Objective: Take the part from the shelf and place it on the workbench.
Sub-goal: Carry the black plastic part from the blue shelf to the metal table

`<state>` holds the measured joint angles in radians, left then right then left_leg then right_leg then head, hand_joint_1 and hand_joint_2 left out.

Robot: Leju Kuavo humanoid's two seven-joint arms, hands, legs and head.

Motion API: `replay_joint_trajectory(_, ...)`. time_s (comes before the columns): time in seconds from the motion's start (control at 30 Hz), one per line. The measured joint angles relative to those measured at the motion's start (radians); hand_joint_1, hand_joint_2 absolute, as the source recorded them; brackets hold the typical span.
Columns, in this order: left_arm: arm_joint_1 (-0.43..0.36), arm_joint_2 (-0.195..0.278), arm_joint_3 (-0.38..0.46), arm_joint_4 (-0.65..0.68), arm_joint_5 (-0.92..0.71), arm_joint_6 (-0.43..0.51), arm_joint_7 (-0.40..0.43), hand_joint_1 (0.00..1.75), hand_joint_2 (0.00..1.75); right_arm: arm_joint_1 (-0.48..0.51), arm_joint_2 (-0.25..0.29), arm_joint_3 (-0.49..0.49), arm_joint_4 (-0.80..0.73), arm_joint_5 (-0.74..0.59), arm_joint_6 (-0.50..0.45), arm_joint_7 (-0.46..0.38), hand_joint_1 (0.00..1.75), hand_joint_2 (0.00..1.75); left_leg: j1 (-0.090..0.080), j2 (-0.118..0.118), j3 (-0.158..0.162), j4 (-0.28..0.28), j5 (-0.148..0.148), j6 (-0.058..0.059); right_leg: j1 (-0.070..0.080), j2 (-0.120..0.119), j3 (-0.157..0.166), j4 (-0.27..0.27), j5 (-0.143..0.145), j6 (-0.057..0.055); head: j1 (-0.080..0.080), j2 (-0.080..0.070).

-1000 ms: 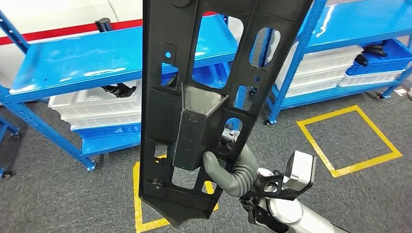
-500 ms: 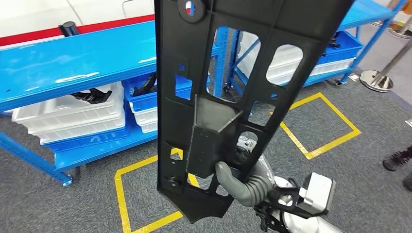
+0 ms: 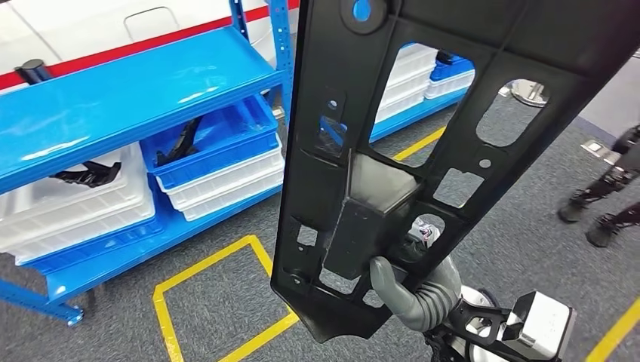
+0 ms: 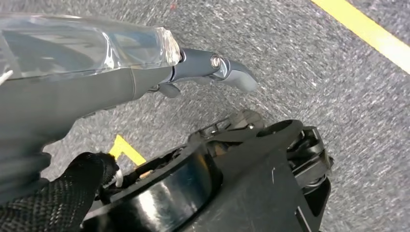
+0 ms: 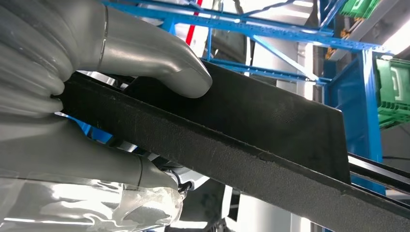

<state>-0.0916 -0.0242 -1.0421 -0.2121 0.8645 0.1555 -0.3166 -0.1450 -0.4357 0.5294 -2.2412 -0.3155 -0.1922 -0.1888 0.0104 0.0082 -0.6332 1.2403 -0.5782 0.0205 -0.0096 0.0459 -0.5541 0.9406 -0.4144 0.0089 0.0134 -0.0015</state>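
In the head view a long black plastic part [image 3: 423, 98] with several cut-outs and a box-shaped boss stands nearly upright, leaning right at its top. My right hand [image 3: 411, 290] grips it near its lower end, thumb on the front face. The right wrist view shows the same hold: my right hand [image 5: 121, 53] wraps the part's [image 5: 270, 140] dark edge, thumb pressed on top. My left hand [image 4: 96, 87] hangs over grey carpet in the left wrist view, fingers stretched out and holding nothing.
A blue shelf rack [image 3: 136, 98] stands at the left with white bins [image 3: 75, 204] and a blue bin [image 3: 219, 147] holding black parts. A yellow square [image 3: 219, 302] marks the grey carpet. A person's feet [image 3: 604, 204] stand at the right.
The whole picture has slid left as the camera turned right. The part stays in my right hand. A person's feet have come further into view at the right.
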Motion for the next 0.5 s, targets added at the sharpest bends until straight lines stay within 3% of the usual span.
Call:
replay_joint_trajectory(0.03,-0.001,0.000,0.000,0.000,0.000,0.000,0.000,0.00,1.75,0.002,-0.001,-0.003,-0.002,0.000,0.000,0.000,1.75,1.75,0.000,-0.006,0.031,-0.059,0.034,0.004,0.000,0.014,0.000,0.000,0.002,0.002,0.000,0.000)
replay_joint_trajectory(0.1,-0.001,0.000,0.000,0.000,0.000,0.000,0.000,0.00,1.75,0.006,-0.002,-0.008,-0.006,0.003,0.002,-0.001,1.75,1.75,0.001,-0.049,0.104,-0.213,0.100,0.015,0.001,0.040,-0.002,0.001,0.006,0.007,0.000,0.000)
replay_joint_trajectory(0.13,-0.001,0.001,0.000,0.000,-0.001,0.000,0.000,0.00,1.75,0.007,-0.002,-0.009,-0.007,0.004,0.003,-0.002,1.75,1.75,0.001,-0.069,0.127,-0.265,0.117,0.018,0.001,0.051,-0.006,0.002,0.009,0.012,0.000,0.000)
replay_joint_trajectory(0.17,-0.001,0.001,0.000,0.000,-0.001,0.000,0.000,0.00,1.75,0.009,-0.003,-0.011,-0.008,0.006,0.004,-0.003,1.75,1.75,0.000,-0.082,0.136,-0.291,0.122,0.021,0.001,0.061,-0.012,0.003,0.012,0.017,0.001,0.000)
replay_joint_trajectory(0.23,-0.001,0.000,0.000,0.000,-0.002,0.000,0.000,0.00,1.75,0.014,-0.004,-0.015,-0.010,0.009,0.004,-0.003,1.75,1.75,-0.002,-0.072,0.134,-0.297,0.123,0.025,-0.001,0.081,-0.023,0.003,0.019,0.028,0.001,0.000)
replay_joint_trajectory(0.27,-0.002,-0.001,0.000,0.000,-0.002,0.000,0.000,0.00,1.75,0.018,-0.005,-0.017,-0.011,0.010,0.004,-0.004,1.75,1.75,-0.001,-0.062,0.133,-0.299,0.127,0.030,-0.001,0.073,-0.028,0.008,0.016,0.034,0.001,0.000)
replay_joint_trajectory(0.37,-0.001,-0.004,0.000,0.000,-0.003,0.000,0.003,0.00,1.75,0.024,-0.008,-0.023,-0.015,0.013,0.006,-0.005,1.75,1.75,0.003,-0.033,0.133,-0.306,0.136,0.045,0.001,0.005,-0.060,0.078,-0.033,0.044,0.005,0.000)
replay_joint_trajectory(0.5,0.000,-0.004,0.000,0.000,-0.003,0.000,0.004,0.00,1.75,0.024,-0.009,-0.024,-0.016,0.013,0.007,-0.005,1.75,1.75,0.002,-0.025,0.132,-0.305,0.136,0.047,0.001,-0.012,-0.079,0.121,-0.059,0.047,0.006,0.000)
